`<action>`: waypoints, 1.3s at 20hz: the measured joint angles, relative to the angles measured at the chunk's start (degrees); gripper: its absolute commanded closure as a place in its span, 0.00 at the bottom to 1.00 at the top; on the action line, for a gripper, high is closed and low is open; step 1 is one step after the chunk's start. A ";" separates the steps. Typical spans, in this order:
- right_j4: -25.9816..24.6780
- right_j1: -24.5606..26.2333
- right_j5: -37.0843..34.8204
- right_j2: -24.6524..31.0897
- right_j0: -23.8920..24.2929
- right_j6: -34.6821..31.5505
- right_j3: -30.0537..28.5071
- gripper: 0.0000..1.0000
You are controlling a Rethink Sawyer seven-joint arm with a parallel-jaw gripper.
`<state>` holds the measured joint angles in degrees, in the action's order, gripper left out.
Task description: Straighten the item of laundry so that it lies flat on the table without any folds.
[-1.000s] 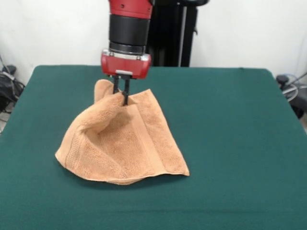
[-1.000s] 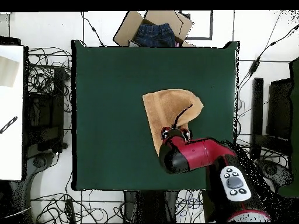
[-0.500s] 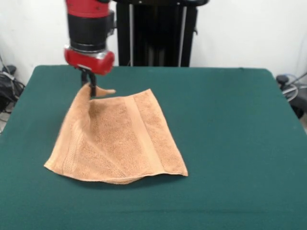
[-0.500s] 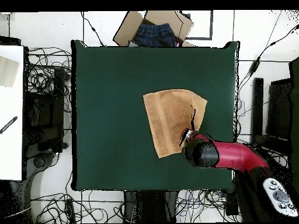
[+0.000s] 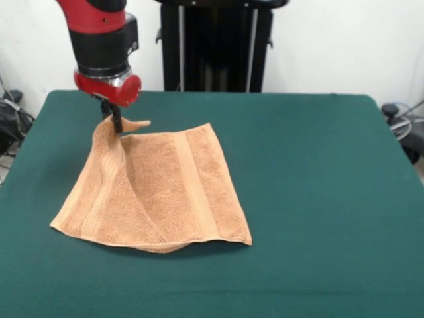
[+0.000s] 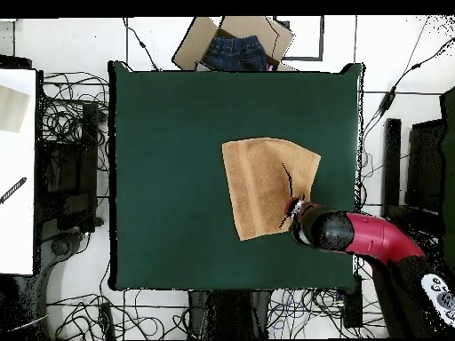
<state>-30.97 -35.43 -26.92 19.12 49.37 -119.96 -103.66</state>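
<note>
Green table [image 5: 318, 199]; gripper [image 5: 116, 126] pinches towel [image 5: 159, 192] corner, fingertips hidden.

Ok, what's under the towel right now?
Only the green table shows around the towel. The claw pinches one corner up off it, and a fold runs down from there. Whatever lies beneath the flat part is covered.

A tan towel [image 5: 159, 189] lies on the green table [image 5: 318, 172].

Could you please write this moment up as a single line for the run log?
tool: shut on towel corner, raised | towel: mostly spread, lifted corner, ridge along one side | table: towel lies toward one side | task: unfinished
</note>
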 measured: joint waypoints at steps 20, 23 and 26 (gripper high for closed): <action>-0.11 9.52 -2.41 10.50 7.64 3.47 0.99 0.00; -0.11 9.81 -3.28 11.00 7.77 5.51 1.01 0.00; -0.12 9.58 -4.00 11.10 7.74 6.94 0.99 0.00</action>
<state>-31.09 -25.85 -30.92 30.23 57.11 -113.02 -102.67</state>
